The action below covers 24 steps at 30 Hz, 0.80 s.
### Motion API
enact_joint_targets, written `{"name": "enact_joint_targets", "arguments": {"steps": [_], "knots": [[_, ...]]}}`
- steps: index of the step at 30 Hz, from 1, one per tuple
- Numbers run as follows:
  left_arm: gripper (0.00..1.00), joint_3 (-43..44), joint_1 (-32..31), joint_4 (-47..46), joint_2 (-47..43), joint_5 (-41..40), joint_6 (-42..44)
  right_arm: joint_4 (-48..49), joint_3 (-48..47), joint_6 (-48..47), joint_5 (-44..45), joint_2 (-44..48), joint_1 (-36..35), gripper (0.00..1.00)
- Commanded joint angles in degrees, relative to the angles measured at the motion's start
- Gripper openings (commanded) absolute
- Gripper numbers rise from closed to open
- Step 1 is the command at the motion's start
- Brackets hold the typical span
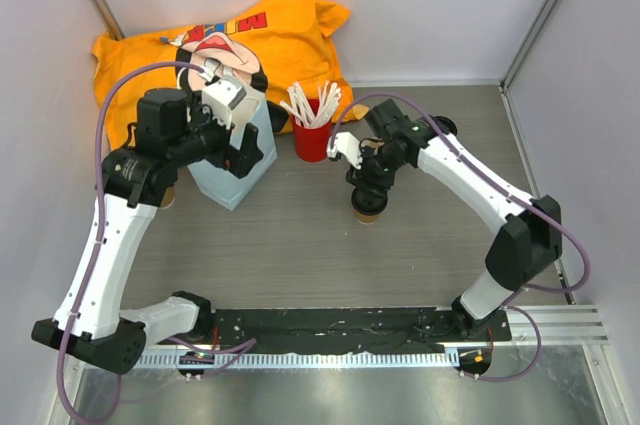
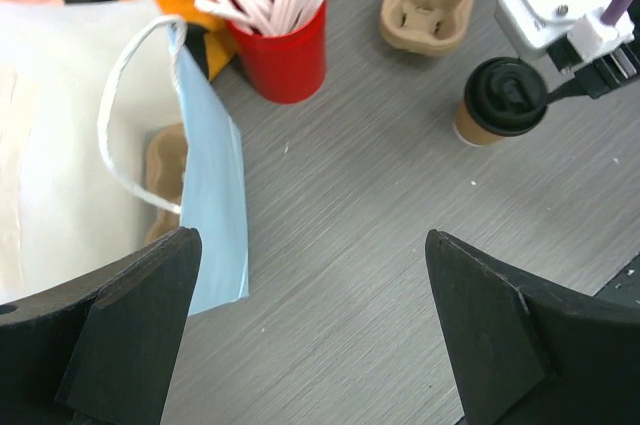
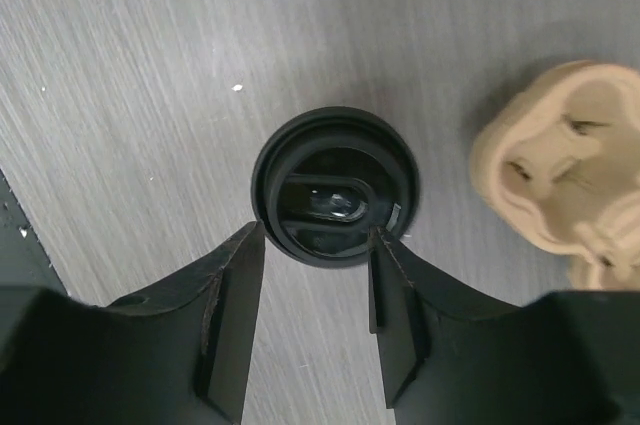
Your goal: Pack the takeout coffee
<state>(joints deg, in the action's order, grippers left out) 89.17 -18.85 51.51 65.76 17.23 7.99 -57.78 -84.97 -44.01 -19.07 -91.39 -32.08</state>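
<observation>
Two right jaws parted above upright takeout coffee [image 3: 332, 195].

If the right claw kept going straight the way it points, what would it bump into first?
The takeout coffee, its black lid right beneath the right claw; remaining gap unclear.

This was a robotics lab cell: plain white panels [image 1: 420, 5] on aluminium posts [image 1: 540, 20] boxed in a grey wood-grain worktop [image 1: 300, 245], and along the worktop's near edge a black mounting rail [image 1: 340, 323] carried the white-and-black left arm [image 1: 105, 245] and right arm [image 1: 470, 180].
</observation>
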Motion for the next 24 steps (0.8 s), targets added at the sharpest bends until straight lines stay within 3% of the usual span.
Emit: {"name": "enact_joint_targets", "arguments": {"steps": [1,24], "knots": [[0.99,-1.36,1.62,-0.97,-1.07,-1.24,-0.08,-2.35,-1.26,0.41,1.40,-1.15,-1.59,0.50],[1.00,-2.06,7.25,-2.02,-1.51,2.28,-3.24,2.23,5.07,4.37,5.27,-1.94,-3.70,0.49]]}}
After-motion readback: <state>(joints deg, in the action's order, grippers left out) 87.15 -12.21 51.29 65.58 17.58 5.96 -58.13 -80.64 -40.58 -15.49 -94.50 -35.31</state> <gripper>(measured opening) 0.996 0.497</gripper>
